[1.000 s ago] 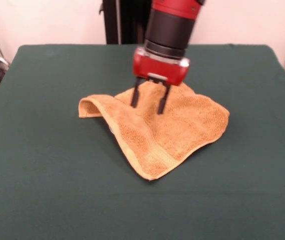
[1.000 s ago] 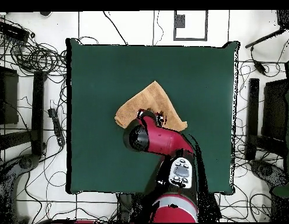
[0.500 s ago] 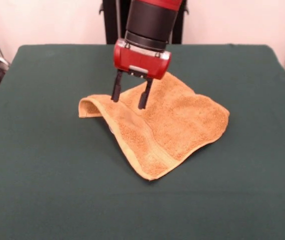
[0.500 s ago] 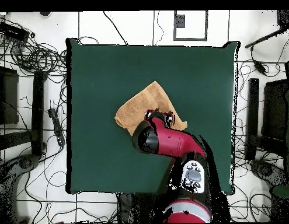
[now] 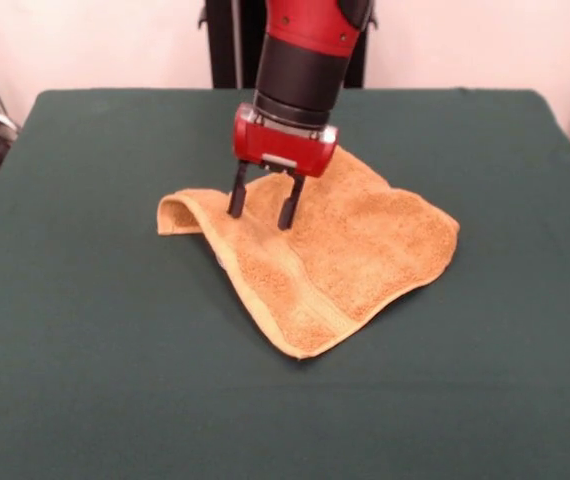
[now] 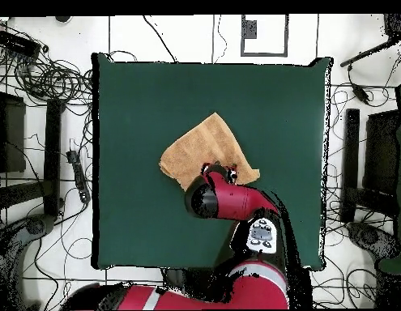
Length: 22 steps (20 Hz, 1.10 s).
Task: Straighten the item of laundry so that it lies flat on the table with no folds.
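An orange-tan towel point(image 5: 355, 250) lies on the dark green table point(image 5: 85, 340), near its middle. Its left part is folded over into a raised hump point(image 5: 180, 213), and a border band runs along the front edge. My gripper point(image 5: 261, 208) hangs open just above the towel's left-centre, the two black fingers apart with the cloth below them and nothing held. From overhead the towel point(image 6: 199, 146) is a tilted square, and the red arm point(image 6: 232, 201) covers its lower edge; the gripper point(image 6: 219, 172) sits at that edge.
Cables point(image 6: 41, 77) and stands surround the table on the floor. Green cloth stretches wide on all sides of the towel.
The gripper has moved left across the towel from its centre toward the folded part and dropped closer to the cloth. The towel has not shifted.
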Each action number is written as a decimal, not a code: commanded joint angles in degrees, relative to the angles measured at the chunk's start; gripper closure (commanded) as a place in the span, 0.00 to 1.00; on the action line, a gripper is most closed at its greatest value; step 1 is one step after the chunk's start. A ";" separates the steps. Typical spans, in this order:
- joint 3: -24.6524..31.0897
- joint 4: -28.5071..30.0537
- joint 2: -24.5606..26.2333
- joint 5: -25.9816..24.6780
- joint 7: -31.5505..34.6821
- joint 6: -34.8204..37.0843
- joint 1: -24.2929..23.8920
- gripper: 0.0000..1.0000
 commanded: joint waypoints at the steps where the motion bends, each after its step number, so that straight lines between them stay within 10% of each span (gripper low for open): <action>1: 2.92 -0.23 7.56 -0.89 7.64 -1.99 1.39 0.00; 22: -6.06 -12.47 6.49 11.19 11.11 -1.89 12.67 0.00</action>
